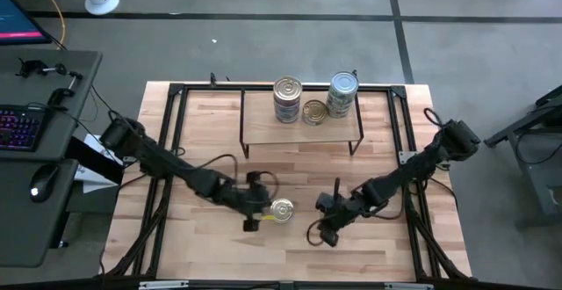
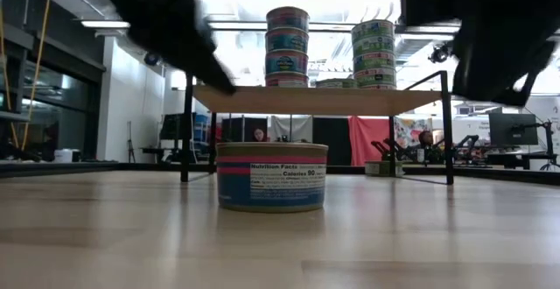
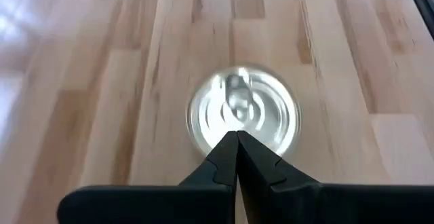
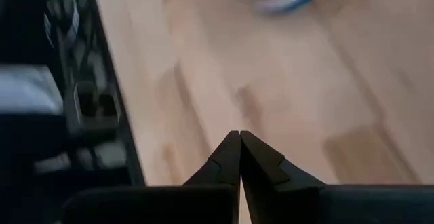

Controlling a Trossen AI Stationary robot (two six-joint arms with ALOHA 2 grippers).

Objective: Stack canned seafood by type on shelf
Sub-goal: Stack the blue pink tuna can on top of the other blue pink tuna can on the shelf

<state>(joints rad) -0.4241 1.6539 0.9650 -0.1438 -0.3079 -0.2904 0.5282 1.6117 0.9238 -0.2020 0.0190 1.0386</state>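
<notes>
On the counter near its middle, the left gripper, jaws clenched on nothing, sat just beside the lone tin, while the right gripper, also clenched empty, lay farther off.

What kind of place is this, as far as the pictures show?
Probably a robotics lab or workshop: two robot arms at a butcher-block table, a desk with keyboard beside it, and monitors in the room behind.
</notes>
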